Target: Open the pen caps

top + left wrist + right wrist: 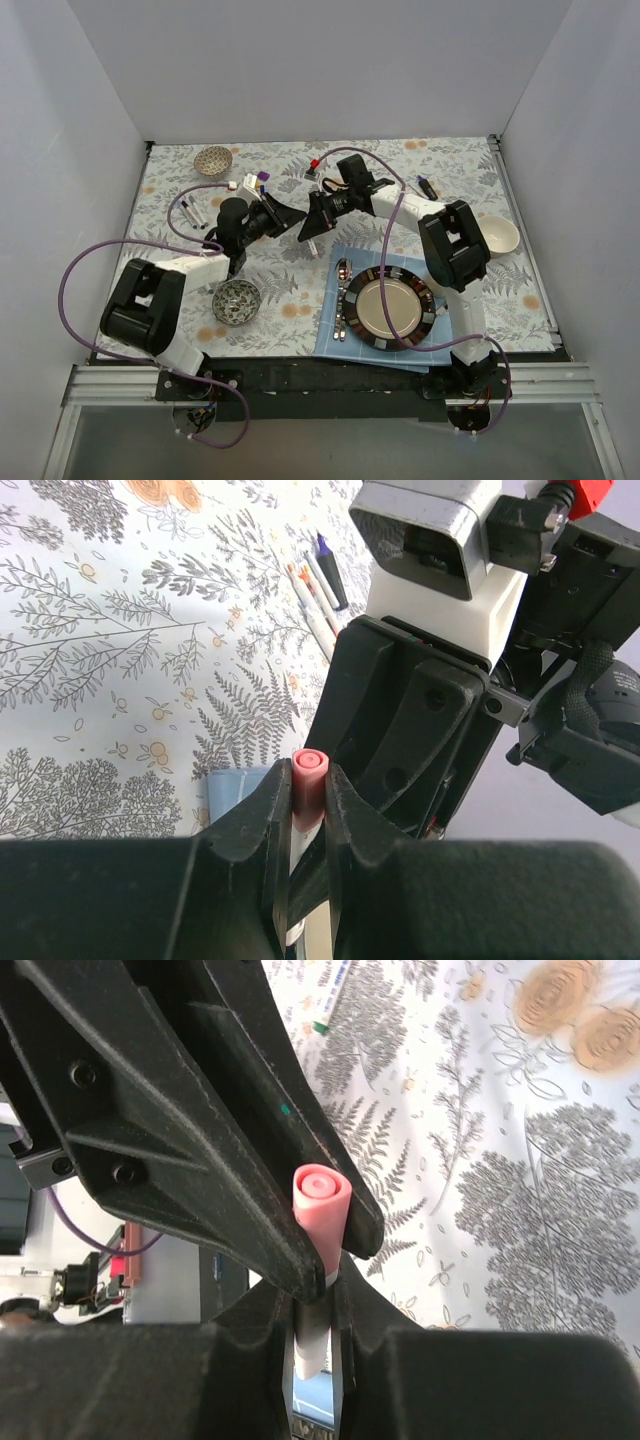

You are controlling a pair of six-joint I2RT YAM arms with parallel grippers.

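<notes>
Stage: partway, by my reading; a later cap is gripped but not yet drawn off.
Left tool (308, 785): clenched on the pink pen (312, 1345), its two fingers pinching just below a rounded pink end.
Right tool (315, 1305): closed on the same pen, the white barrel filling the gap between its fingers.
Pen position: lifted clear of the counter (480, 290), held between both tools over its middle, with the tool bodies almost nose to nose.
Pink end (320, 1200): sits flush on the white barrel with no gap showing. Each wrist view shows a pink end, and it is the same one, the cap.
Other pens (318, 592): a small bunch lying side by side on the counter, well apart from the tools, one of them dark purple. Whether their caps are on is too small to read.
Done: some caps are already off; loose caps lie on the counter by the left tool.
Left to do: pull the two tools apart along the barrel to free this cap, then repeat for each remaining pen.
</notes>
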